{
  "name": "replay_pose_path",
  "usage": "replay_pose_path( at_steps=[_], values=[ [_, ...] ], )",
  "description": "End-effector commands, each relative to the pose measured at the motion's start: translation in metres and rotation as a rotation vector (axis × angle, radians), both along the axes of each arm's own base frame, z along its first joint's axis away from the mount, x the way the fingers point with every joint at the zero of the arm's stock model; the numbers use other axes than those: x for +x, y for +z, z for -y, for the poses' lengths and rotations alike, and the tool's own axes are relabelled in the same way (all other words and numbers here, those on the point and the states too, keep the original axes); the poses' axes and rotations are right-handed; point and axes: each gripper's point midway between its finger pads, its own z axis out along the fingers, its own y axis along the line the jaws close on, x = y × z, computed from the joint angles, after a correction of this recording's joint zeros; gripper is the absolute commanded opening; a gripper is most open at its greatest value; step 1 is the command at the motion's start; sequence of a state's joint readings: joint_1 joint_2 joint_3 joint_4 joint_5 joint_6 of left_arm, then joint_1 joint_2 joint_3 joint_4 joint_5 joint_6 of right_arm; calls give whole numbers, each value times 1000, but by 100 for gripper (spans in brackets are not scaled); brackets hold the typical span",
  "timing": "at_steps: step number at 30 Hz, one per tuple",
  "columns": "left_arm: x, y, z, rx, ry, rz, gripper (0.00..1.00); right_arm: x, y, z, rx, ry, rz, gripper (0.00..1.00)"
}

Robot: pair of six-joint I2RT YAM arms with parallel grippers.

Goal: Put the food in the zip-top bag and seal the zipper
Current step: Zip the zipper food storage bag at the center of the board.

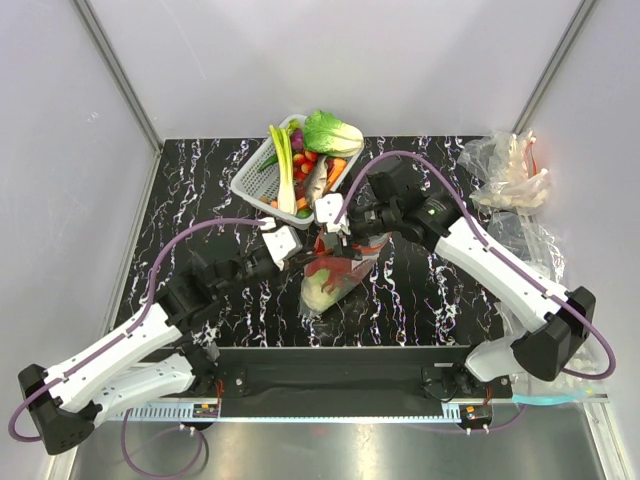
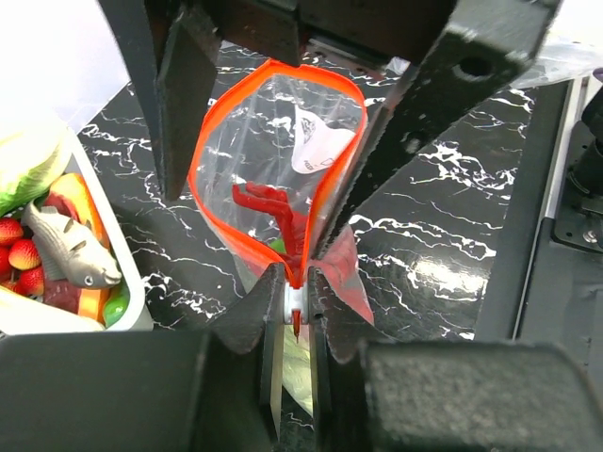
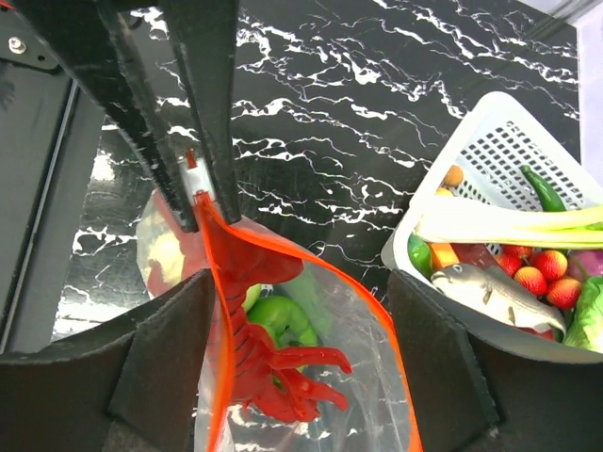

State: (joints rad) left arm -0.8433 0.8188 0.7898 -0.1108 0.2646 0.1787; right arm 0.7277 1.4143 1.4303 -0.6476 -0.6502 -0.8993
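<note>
The left gripper is pinching one end of the zipper, its jaws pressed together on the red-orange strip at a corner of the bag. The right gripper is standing spread astride the gaping mouth, one finger on each side and neither appearing to touch the strip. The bag is hanging from the left gripper above the table, just on the near side of the basket, its mouth turned toward the basket. It is already holding the lobster and the cabbage, so filling looks done and sealing looks like the step in hand. Doing it well is likely calling for the right jaws to close on the strip right beside the left pinch, where the two halves are already meeting. They should then be sliding along it away from that anchor, with the left gripper holding the corner taut. The lobster is sitting close under the mouth. A limb caught between the halves would probably be leaving a gap, so the squeeze is best kept on the strip alone.
</note>
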Motion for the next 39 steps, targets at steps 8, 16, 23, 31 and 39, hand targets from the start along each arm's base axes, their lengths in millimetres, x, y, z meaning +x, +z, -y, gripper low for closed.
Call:
replay_pose_path(
  at_steps=[8,16,23,31,39],
  values=[
    [-5,30,-1,-88,-18,81,0,-1,5,-15,-37,121,-13,46],
    [15,29,-22,-126,160,70,4,-14,6,-8,6,78,-61,0],
    [11,30,-38,-205,214,81,46,-17,26,-8,103,-86,-125,0],
    [5,24,-51,-340,238,120,61,-13,36,-9,165,-288,-236,0],
    [8,13,-27,-274,159,114,51,-17,40,-7,193,-322,-269,0]
  ],
)
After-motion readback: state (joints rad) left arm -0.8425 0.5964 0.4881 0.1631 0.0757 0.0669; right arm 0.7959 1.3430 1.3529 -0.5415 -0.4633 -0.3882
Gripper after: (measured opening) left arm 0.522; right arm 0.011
